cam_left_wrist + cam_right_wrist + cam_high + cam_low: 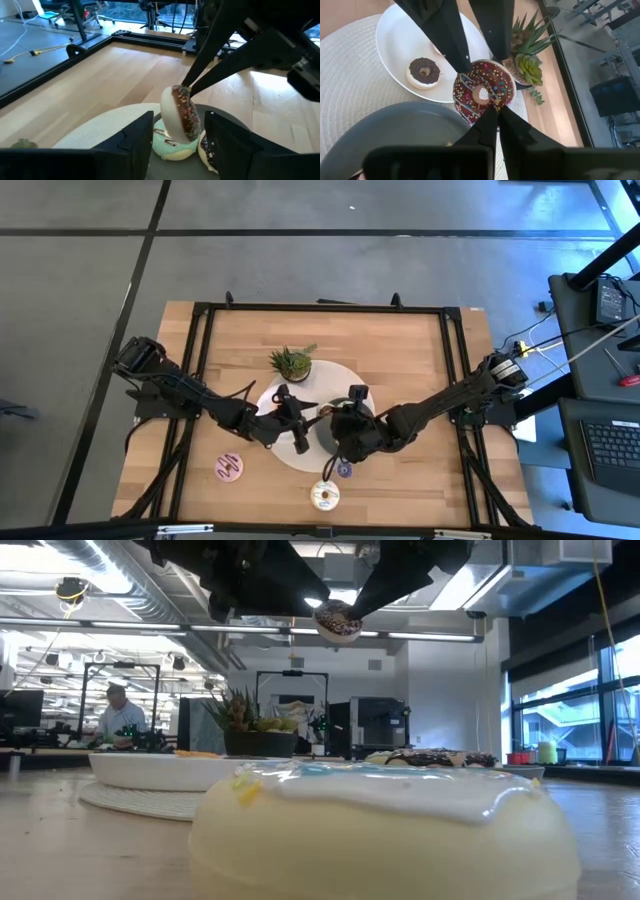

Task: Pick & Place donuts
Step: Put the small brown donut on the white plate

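Bright, even overhead lighting; the nearest donut (385, 830) is blurred.

Around your wooden table (400, 350) you have grey floor (80, 290) crossed by dark lines, a desk with a keyboard (612, 450) at 3 o'clock, exposed ceiling ducts (110, 580) overhead, tall windows (575, 710) beyond, a seated person (122, 712) at a far workstation.

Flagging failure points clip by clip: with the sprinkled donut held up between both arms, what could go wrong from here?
1. The right hand pinches only the rim of the chocolate-sprinkled donut; so thin a grip could let it swing or slip.
2. The left hand stands open around it; either arm moving could knock it loose.
3. If it drops, it may land on the green-iced donut on the dark grey plate and roll off.
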### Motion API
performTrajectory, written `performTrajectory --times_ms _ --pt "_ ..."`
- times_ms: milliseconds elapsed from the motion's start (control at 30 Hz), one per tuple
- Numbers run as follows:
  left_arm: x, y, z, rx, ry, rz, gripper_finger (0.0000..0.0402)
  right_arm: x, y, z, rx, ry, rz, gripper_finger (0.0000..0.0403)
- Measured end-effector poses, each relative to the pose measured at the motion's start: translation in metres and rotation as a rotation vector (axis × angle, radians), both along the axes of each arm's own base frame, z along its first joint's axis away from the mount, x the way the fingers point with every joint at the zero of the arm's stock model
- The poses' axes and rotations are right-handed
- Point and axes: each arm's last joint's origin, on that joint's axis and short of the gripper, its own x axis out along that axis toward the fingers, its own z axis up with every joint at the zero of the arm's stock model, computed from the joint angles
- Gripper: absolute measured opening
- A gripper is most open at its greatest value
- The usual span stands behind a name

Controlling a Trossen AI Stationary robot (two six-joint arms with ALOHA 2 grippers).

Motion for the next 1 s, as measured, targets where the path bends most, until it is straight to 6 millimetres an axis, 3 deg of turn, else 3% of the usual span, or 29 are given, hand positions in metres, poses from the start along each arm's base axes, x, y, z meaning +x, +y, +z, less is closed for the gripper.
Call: performTrajectory --times_ms 233,667,1000 --pt "-0.0006 0.0001 -0.0014 0.006 0.016 -0.002 0.02 0.0005 0.0002 0.0005 0.004 -0.007 0.001 0.0018" --pt "-0.0002 -0.0013 -0.0018 0.018 0.035 -0.055 0.0196 0.003 0.0015 0.0023 0.019 -0.039 0.004 0.0018" --pt "-0.0005 -0.0003 -0.0013 0.032 0.029 -0.021 0.0147 0.0032 0.0016 0.0025 0.02 -0.041 0.005 0.0018"
